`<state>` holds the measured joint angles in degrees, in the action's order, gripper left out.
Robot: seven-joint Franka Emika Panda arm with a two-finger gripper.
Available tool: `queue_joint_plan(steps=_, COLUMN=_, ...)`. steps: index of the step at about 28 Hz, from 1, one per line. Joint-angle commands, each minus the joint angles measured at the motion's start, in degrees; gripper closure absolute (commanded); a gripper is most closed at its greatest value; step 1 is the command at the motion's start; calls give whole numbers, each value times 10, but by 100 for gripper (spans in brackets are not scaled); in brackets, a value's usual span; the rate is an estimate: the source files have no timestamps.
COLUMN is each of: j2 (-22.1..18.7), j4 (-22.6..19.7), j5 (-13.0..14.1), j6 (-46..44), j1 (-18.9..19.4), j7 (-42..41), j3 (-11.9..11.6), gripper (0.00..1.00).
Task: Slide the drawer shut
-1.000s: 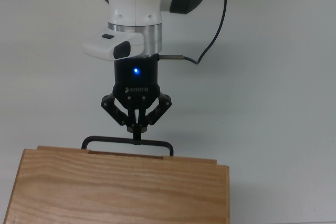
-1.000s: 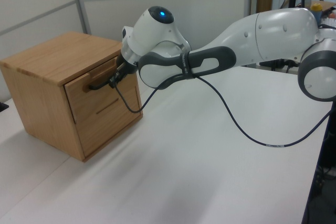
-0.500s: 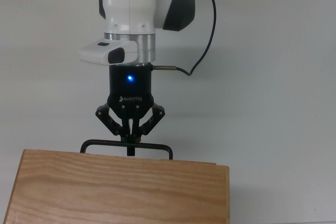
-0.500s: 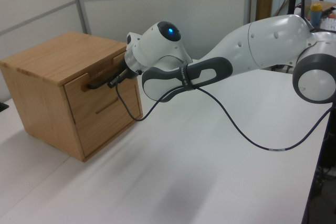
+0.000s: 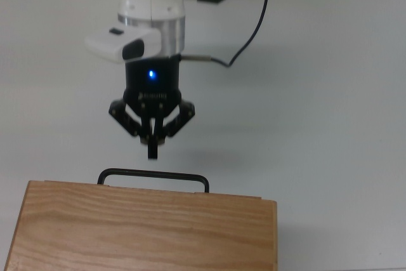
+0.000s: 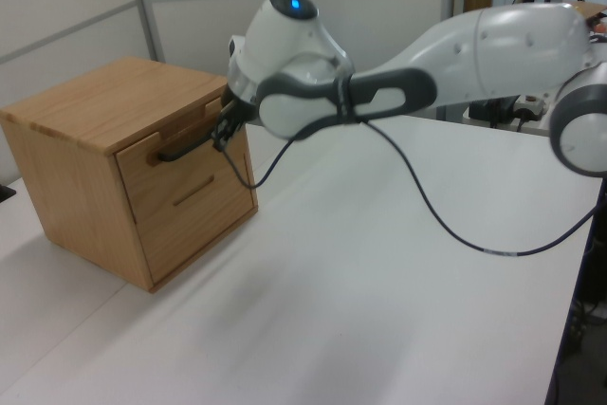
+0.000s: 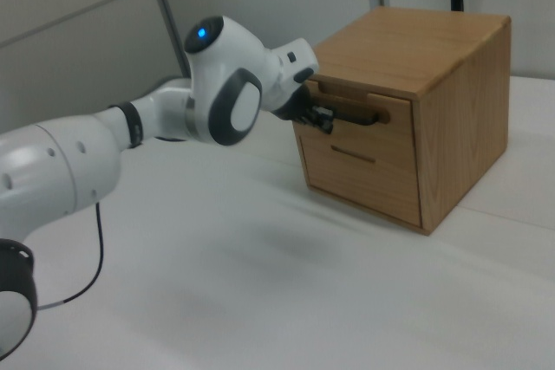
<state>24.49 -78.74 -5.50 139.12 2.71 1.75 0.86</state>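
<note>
The drawer (image 6: 155, 170) is the upper one in a wooden cabinet (image 5: 139, 233). Its front sits level with the cabinet face in the left view and in the right view (image 7: 392, 111). From the top view only its black bar handle (image 5: 153, 174) shows, sticking out past the cabinet's edge. My gripper (image 5: 152, 149) hangs shut with nothing between its fingers, a short gap away from the handle's middle and not touching it. It points at the handle in the left view (image 6: 224, 136) and in the right view (image 7: 323, 120).
A second, lower drawer (image 6: 194, 198) with a narrow slot sits below. The cabinet stands on a white table (image 5: 330, 125). A black cable (image 5: 254, 30) trails from my wrist over the table. Walls rise behind the cabinet in the left view.
The drawer front slid in flush under the cabinet top. My shut gripper then drew back from the handle, leaving a gap between them.
</note>
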Motion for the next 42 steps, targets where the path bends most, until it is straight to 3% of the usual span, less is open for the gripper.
queue_joint_plan(steps=1, j2=-44, j4=-17, j5=1, j6=-83, j1=6, j7=10, j3=-1, gripper=100)
queue_joint_plan(steps=9, j2=-90, j4=-3, j5=23, j6=-236, j1=7, j7=10, j3=0, gripper=100)
queue_joint_plan(steps=13, j2=-110, j4=16, j5=53, j6=-334, j1=7, j7=10, j3=1, gripper=100)
queue_joint_plan(steps=19, j2=-152, j4=19, j5=77, j6=-415, j1=8, j7=8, j3=1, gripper=100)
queue_joint_plan(steps=23, j2=-175, j4=19, j5=76, j6=-470, j1=8, j7=5, j3=1, gripper=99)
queue_joint_plan(steps=24, j2=-178, j4=19, j5=76, j6=-480, j1=7, j7=5, j3=1, gripper=93)
queue_joint_plan(steps=25, j2=-181, j4=19, j5=75, j6=-493, j1=7, j7=5, j3=1, gripper=62)
queue_joint_plan(steps=26, j2=-182, j4=19, j5=73, j6=-497, j1=7, j7=4, j3=1, gripper=45)
queue_joint_plan(steps=28, j2=-182, j4=19, j5=71, j6=-504, j1=7, j7=4, j3=0, gripper=0)
queue_joint_plan(steps=42, j2=-188, j4=19, j5=1, j6=-530, j1=7, j7=-11, j3=-1, gripper=0)
